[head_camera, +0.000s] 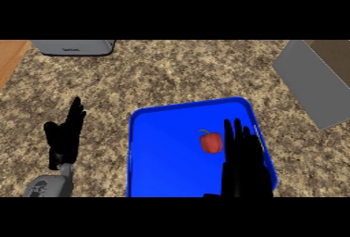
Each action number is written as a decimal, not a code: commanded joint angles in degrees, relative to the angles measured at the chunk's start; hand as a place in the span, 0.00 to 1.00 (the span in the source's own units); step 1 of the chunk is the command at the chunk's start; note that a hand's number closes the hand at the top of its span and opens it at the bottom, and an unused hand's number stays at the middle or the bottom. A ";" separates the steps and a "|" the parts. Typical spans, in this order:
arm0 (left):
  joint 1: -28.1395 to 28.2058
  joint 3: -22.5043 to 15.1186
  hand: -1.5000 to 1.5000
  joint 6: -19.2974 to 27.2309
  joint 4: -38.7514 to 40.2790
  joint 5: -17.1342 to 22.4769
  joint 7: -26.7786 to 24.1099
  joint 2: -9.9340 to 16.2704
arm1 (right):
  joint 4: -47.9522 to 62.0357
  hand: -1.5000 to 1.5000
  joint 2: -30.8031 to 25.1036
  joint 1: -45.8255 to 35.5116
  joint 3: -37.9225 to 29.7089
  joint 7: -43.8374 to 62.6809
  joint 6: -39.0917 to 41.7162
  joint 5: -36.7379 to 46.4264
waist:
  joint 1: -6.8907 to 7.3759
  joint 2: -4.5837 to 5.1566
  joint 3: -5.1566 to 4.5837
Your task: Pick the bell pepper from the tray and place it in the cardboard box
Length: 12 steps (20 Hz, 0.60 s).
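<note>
Now right hand (242, 159) fingers straight, just beside bell pepper (211, 141) near blue tray (164, 176) right rim; left hand (65, 134) open.

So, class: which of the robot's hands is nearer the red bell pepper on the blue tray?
Right. The right hand is open just beside the bell pepper, over the tray; the left hand rests off it.
</note>
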 commanded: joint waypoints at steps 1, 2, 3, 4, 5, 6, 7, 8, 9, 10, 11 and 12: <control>-3.32 1.39 0.50 -0.25 3.61 -0.38 0.06 0.15 | 7.11 0.00 0.82 -5.42 -2.16 7.92 -0.31 -4.25 | -0.23 0.11 0.03; 1.20 0.75 0.50 -1.44 0.41 0.10 -0.80 0.19 | 6.01 0.00 0.82 -6.02 1.30 11.68 0.80 -4.77 | 0.06 -0.05 0.04; 3.23 -2.16 0.50 0.69 -2.45 -1.86 -0.41 -2.23 | 9.40 0.00 0.82 -9.03 -0.07 11.63 -1.12 -6.35 | 0.37 -0.04 0.05; -2.38 1.94 0.50 -1.66 3.27 0.13 -0.88 0.16 | 5.59 0.00 0.82 -3.99 2.56 11.01 -1.10 -4.95 | -0.45 -0.05 0.03; 1.39 0.40 0.50 -0.44 -1.71 -1.30 0.54 0.17 | 7.54 0.00 0.82 -1.38 0.09 6.36 -2.36 -4.05 | -0.29 -0.12 0.07; 1.18 0.25 0.50 -0.68 -0.16 -1.22 -0.05 -0.43 | 6.97 0.00 0.83 -10.64 4.41 17.24 -0.61 -7.08 | 0.14 -0.08 0.03; 0.76 0.91 0.50 -2.16 -0.72 -0.06 0.31 0.18 | 13.45 0.00 0.82 -8.82 3.07 13.01 -6.18 -6.80 | 0.15 -0.02 0.05; 1.58 0.95 0.50 -1.47 1.30 -0.64 -2.76 -0.96 | 8.45 0.00 0.83 -8.48 1.75 14.42 -0.57 -7.03 | -0.15 -0.06 0.02; 1.32 0.50 0.50 -0.96 -2.49 -1.29 2.00 0.58 | 11.11 0.00 0.82 -9.98 1.05 14.50 -3.60 -7.18 | 0.13 -0.10 0.06; -0.59 1.98 0.50 -1.67 0.41 -0.47 -0.39 0.60 | 11.96 0.00 0.82 -10.13 2.23 15.98 -2.78 -6.39 | -0.07 -0.04 0.02; -0.21 2.97 0.50 -3.62 1.05 0.97 -1.14 1.28 | 10.03 0.00 0.82 -10.56 -0.70 14.61 0.26 -8.19 | -0.18 -0.04 0.02; 1.24 1.74 0.50 -2.47 2.52 0.01 -4.28 -1.15 | 14.98 0.00 0.82 -13.14 -1.84 14.64 -1.51 -8.17 | 0.12 0.08 -0.01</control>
